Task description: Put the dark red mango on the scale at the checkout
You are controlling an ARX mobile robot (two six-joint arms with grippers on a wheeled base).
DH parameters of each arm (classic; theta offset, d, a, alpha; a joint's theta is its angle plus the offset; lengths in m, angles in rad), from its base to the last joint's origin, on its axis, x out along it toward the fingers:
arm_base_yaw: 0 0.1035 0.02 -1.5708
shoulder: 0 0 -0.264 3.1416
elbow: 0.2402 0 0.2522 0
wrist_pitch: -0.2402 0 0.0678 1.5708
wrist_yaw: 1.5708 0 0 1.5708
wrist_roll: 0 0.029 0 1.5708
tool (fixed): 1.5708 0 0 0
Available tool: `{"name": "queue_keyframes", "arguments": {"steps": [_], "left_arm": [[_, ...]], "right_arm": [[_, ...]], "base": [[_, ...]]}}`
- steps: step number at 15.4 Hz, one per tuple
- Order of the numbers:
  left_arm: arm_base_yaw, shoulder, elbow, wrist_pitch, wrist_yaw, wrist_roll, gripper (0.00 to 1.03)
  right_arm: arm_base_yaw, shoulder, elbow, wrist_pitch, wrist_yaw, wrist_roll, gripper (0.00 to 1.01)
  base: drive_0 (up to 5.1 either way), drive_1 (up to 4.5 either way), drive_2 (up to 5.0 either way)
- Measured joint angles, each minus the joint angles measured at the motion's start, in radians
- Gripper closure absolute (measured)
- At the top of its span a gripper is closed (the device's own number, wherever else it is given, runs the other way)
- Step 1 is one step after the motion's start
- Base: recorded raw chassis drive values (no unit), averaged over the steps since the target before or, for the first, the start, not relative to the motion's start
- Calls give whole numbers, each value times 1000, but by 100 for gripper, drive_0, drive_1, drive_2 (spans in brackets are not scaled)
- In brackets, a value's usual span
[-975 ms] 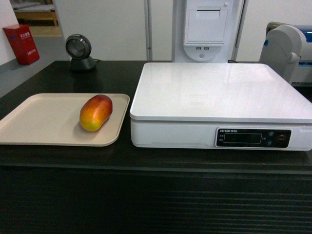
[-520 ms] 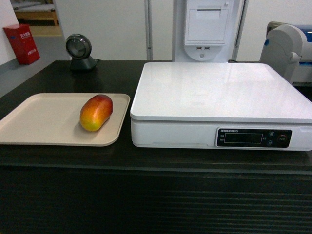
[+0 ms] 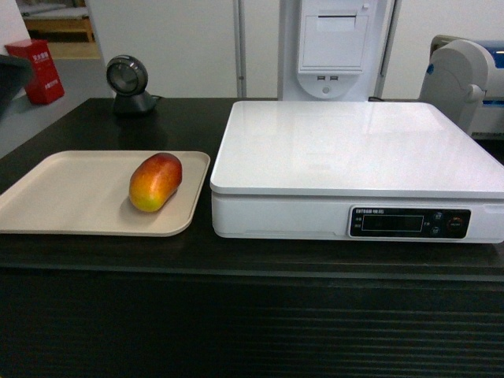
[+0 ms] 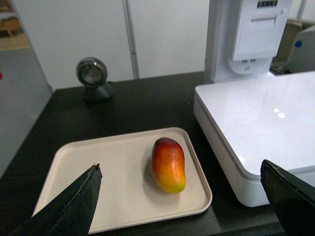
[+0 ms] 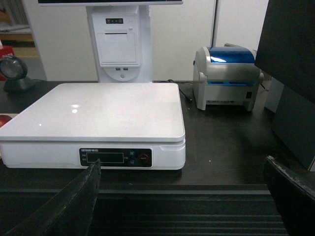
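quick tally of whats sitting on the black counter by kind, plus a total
mango: 1
beige tray: 1
white scale: 1
round barcode scanner: 1
blue and white label printer: 1
black screen terminal: 1
Total: 6

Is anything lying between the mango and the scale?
Only the beige tray's bare floor and raised rim, then a narrow strip of dark checkout top. No object sits between the dark red mango and the scale; the left wrist view shows it best.
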Motion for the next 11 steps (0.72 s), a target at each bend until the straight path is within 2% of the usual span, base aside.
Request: {"name": "queue_keyframes", "arguments": {"steps": [2, 4, 11], "left_arm": [[13, 256, 122, -18, 76, -7, 5], [22, 423, 254, -55, 114, -19, 5], [43, 834, 695, -304, 156, -39, 5]], "right_arm": [[0, 0, 0, 0, 0, 0, 3], [0, 0, 0, 0, 0, 0, 3], [0, 0, 0, 0, 0, 0, 3]], "base": [[0, 0, 0], [0, 0, 0], [0, 0, 0]]}}
